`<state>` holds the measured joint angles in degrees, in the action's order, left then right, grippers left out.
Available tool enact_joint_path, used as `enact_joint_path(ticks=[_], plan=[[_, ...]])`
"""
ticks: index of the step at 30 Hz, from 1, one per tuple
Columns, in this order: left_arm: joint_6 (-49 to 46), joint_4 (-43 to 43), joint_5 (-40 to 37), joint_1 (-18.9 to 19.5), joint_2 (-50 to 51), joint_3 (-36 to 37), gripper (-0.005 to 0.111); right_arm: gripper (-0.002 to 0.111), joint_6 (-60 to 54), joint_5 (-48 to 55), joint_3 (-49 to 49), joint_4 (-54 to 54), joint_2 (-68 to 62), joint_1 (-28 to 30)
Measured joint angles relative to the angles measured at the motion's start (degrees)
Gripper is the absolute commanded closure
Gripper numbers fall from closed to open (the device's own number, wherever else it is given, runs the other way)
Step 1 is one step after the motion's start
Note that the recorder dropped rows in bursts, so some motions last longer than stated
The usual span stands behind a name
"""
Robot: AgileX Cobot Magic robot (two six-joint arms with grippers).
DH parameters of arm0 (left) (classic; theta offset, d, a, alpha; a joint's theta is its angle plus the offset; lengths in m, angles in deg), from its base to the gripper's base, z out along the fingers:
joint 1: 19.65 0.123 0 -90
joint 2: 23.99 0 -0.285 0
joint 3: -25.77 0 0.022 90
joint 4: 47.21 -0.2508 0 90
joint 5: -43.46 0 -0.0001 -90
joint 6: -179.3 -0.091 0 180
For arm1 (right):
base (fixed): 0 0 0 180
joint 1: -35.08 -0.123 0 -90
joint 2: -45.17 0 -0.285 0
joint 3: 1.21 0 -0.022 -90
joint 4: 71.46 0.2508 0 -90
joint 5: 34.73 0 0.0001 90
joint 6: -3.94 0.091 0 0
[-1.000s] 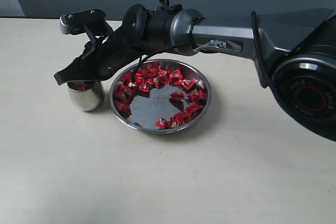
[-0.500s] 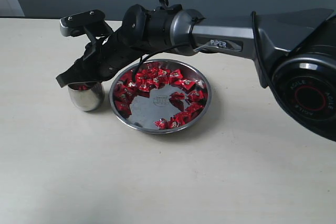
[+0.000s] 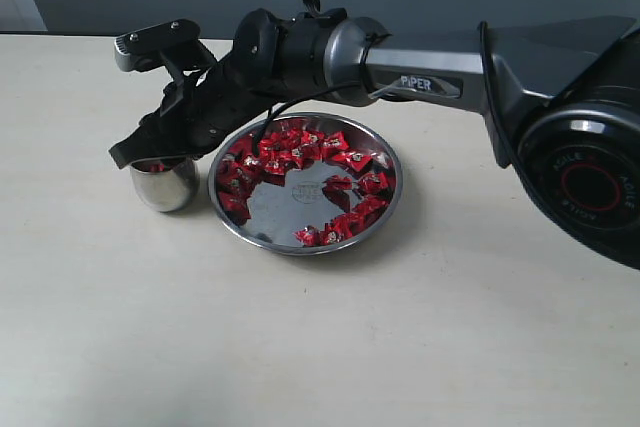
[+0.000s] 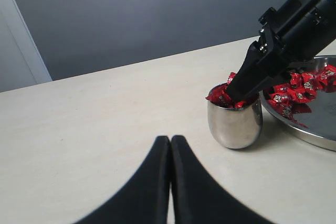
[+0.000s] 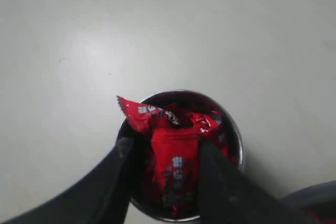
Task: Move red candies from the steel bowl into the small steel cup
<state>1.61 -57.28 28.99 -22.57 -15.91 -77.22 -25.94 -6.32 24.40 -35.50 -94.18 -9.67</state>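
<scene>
The small steel cup stands left of the steel bowl, heaped to the brim with red candies. More red candies lie in a ring inside the bowl. My right gripper reaches across and dips into the cup's mouth. In the right wrist view its fingers stand apart on either side of one candy, which rests on the pile in the cup; a dark gap shows beside it. My left gripper is shut and empty, high over the table short of the cup.
The right arm stretches over the far side of the bowl from its base at the right. Bare cream table lies in front of the bowl and cup. A grey wall stands behind the table.
The right gripper's fingers have spread wider over the cup, loosening from the candy between them. The arm has barely moved, and the bowl and cup stay put.
</scene>
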Motion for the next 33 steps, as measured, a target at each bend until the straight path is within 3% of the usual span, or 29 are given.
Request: enact_joint_path(ticks=[29, 31, 33], plan=[[0.00, -0.11, 0.00, 0.00, 0.00, 0.00, 0.106, 0.066, 0.11, -1.44, 0.00, -1.24, 1.84, 0.00], [0.00, -0.18, 0.00, 0.00, 0.00, 0.00, 0.106, 0.068, 0.11, -2.64, 0.00, -2.28, 2.81, 0.00], [0.00, -0.18, 0.00, 0.00, 0.00, 0.00, 0.106, 0.078, 0.11, -4.02, 0.00, -3.31, 4.54, 0.00]])
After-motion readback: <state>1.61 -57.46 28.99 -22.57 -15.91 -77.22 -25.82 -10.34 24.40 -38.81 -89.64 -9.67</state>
